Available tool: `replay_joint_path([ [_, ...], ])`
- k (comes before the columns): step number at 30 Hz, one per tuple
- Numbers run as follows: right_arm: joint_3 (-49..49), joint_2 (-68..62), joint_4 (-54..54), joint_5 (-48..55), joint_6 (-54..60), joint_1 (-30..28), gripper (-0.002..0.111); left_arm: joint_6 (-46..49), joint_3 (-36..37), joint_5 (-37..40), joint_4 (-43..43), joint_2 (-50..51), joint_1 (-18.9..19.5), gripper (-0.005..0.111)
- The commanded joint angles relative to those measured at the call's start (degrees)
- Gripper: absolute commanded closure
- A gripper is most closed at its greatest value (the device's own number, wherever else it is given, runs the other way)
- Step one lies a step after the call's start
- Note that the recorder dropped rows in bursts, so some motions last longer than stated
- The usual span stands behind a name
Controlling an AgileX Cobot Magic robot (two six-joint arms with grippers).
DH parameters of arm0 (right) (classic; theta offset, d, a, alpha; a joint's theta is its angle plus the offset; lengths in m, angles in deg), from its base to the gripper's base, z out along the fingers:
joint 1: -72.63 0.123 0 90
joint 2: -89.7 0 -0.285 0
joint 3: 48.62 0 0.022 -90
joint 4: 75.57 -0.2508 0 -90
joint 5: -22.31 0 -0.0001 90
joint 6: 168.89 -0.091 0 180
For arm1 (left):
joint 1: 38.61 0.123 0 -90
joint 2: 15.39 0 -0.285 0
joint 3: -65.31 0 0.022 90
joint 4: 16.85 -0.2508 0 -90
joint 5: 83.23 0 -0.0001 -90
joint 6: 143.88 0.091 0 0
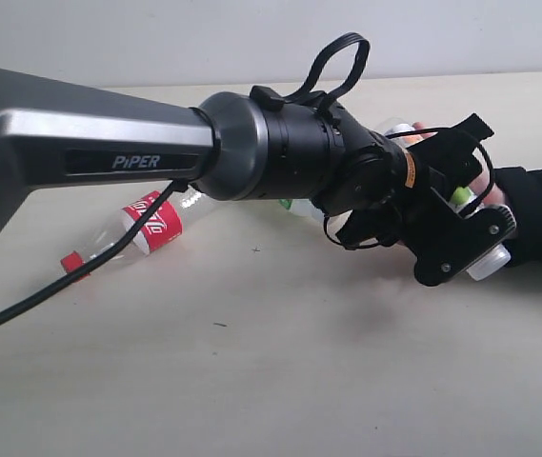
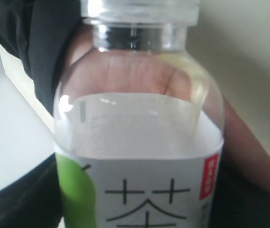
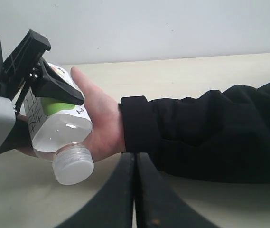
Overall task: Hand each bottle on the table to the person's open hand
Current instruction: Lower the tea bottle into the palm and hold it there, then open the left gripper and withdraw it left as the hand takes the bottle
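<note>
Plastic, probably light and slippery, the white-capped bottle (image 3: 61, 130) lies on the person's hand (image 3: 101, 118); I would hold its labelled middle. Left jaws straddle it, pressing or not I cannot tell; right jaws are closed, empty.

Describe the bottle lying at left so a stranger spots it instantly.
On the pale table, look beneath the black arm. A clear bottle lies there on its side; its red label and red cap set it apart from the white-capped bottle at the person's hand.

A robot lab: PiPER-marked arm (image 1: 109, 133) over plain cream table (image 1: 251, 381); blank wall (image 1: 156, 38).
</note>
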Motion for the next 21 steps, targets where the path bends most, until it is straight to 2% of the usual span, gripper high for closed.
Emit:
replay_joint_path([
  [1,0.3,-0.2,0.1,-0.4,0.0,0.1,0.108,-0.2,-0.2,-0.7,0.4,-0.1,-0.3,0.021],
  [3,0.3,-0.2,0.1,-0.4,0.0,0.1,0.108,-0.2,-0.2,-0.7,0.4,-0.1,-0.3,0.014],
  [11,0.3,-0.2,0.1,-1.2,0.2,0.1,0.108,-0.2,-0.2,-0.5,0.4,-0.3,-0.6,0.014],
  [21,0.3,-0.2,0.1,-0.4,0.2,0.1,0.108,-0.3,-0.2,3.5,0.4,-1.9,-0.9,0.015],
])
